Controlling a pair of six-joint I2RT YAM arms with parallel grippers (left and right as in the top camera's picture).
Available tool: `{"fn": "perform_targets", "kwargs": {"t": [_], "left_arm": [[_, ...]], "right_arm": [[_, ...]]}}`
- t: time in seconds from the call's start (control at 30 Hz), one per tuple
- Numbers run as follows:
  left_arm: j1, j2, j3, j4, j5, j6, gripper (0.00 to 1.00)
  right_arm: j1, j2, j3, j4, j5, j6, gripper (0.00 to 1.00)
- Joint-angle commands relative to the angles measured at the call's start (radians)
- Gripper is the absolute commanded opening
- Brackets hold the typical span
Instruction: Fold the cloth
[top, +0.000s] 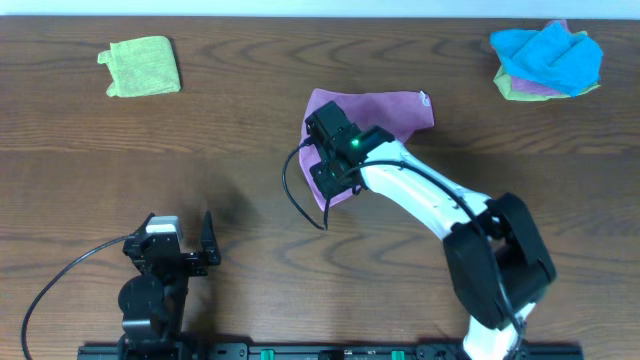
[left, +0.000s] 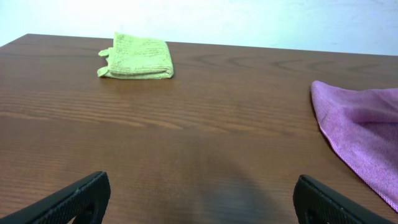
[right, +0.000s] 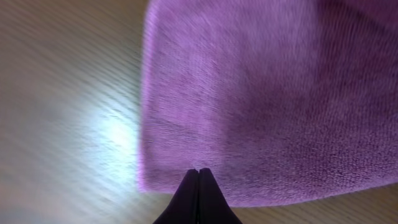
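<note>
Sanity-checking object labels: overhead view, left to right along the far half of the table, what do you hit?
lime-green cloth → mauve cloth → blue-topped cloth pile

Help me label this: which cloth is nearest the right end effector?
The mauve cloth, directly under the right end effector; the lime-green cloth and blue pile lie at far corners.
</note>
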Motion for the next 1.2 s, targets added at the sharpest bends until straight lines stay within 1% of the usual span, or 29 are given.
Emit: {"fn": "perform_targets", "kwargs": {"t": [0.0,0.4,0.7,0.93,1.17], "left_arm": [[-0.004,-0.006,-0.025,-0.010,-0.003,-0.004,0.96],[-0.004,-0.006,-0.025,-0.010,-0.003,-0.004,0.95],[-0.004,-0.006,-0.025,-0.010,-0.003,-0.004,0.95],[-0.004,-0.006,-0.025,-0.010,-0.003,-0.004,0.96],[-0.004,-0.006,-0.025,-0.010,-0.003,-0.004,0.96]], "right_arm": [[-0.007,0.048,0.002,-0.005,0.058,-0.026,0.01],[-0.008,0.111,0.002,0.024,0.034,-0.034,0.01],[0.006,0.163,0.002,0.043,-0.069,-0.037,0.02],[0.088,0.166,0.002,0.051,-0.172,-0.032,0.01],[0.185,0.166,0.002,0.045,-0.201,-0.033,0.02]]}}
